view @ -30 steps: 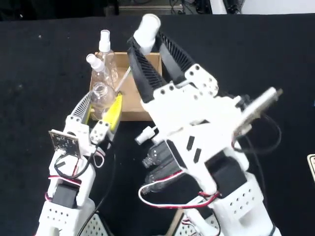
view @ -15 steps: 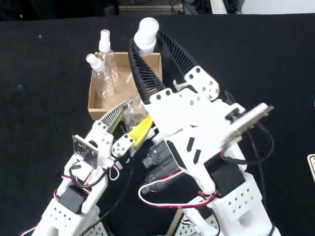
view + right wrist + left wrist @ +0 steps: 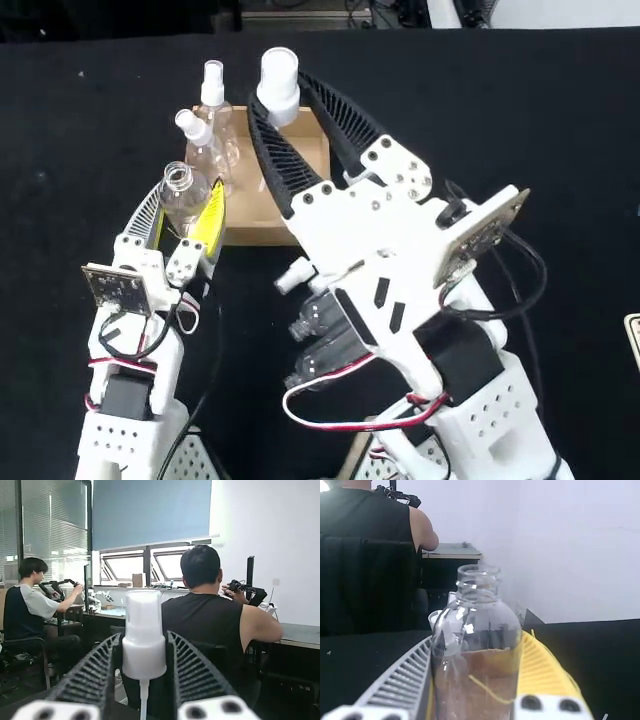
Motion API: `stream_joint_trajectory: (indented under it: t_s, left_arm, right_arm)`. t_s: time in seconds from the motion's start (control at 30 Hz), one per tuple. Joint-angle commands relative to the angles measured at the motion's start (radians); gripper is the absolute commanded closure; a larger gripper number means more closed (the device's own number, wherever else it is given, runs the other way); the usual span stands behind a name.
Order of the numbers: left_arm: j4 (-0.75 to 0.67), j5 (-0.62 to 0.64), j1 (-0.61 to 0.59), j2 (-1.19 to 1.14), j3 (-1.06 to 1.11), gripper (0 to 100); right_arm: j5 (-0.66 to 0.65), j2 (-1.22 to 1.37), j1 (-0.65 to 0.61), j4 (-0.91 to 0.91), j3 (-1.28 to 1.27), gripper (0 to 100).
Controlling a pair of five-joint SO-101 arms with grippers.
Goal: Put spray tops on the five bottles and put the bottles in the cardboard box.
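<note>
Assembly in mid-air: the left tool [image 3: 188,200] pinches a clear, open-necked bottle [image 3: 181,192] between its grey and yellow fingers. It holds the bottle upright, off the black surface [image 3: 90,120], at the near left corner of the cardboard box [image 3: 262,195]. In the left wrist view the bottle's threaded neck stands bare above the fingers.

The right tool [image 3: 277,95] is clamped on a white spray top [image 3: 277,70], which in the high view appears against the box's far rim. In the right wrist view its thin dip tube [image 3: 142,702] hangs straight down between the ribbed fingers. The spray top and the open-necked bottle are well apart, with part of the box between them in the high view.

In the left part of the box rest a capped bottle [image 3: 213,85] and a second capped bottle [image 3: 192,127], both with their white heads toward the far side; whether they stand or lean cannot be told. Beneath the right arm, lying bottles [image 3: 318,318] rest on the surface, partly hidden by the arm, with a loose spray top [image 3: 292,274] just beside them.
</note>
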State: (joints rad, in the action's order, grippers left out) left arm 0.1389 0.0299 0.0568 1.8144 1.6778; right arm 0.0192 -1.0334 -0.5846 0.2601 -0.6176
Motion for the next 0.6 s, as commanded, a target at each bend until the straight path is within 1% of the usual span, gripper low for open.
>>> stream_joint_trajectory:
  t_s: [0.0, 0.17, 0.57]
  left_arm:
    - [-0.025, 0.011, -0.012, 0.012, 0.022, 97]
    - [-0.083, 0.012, -0.013, 0.012, 0.022, 97]
    - [-0.087, 0.012, 0.001, 0.012, 0.022, 97]
  right_arm:
    - [-0.009, 0.010, -0.018, -0.032, 0.058, 98.7]
    - [-0.009, 0.013, -0.014, -0.037, 0.058, 98.7]
    - [-0.009, 0.015, -0.017, -0.040, 0.047, 98.7]
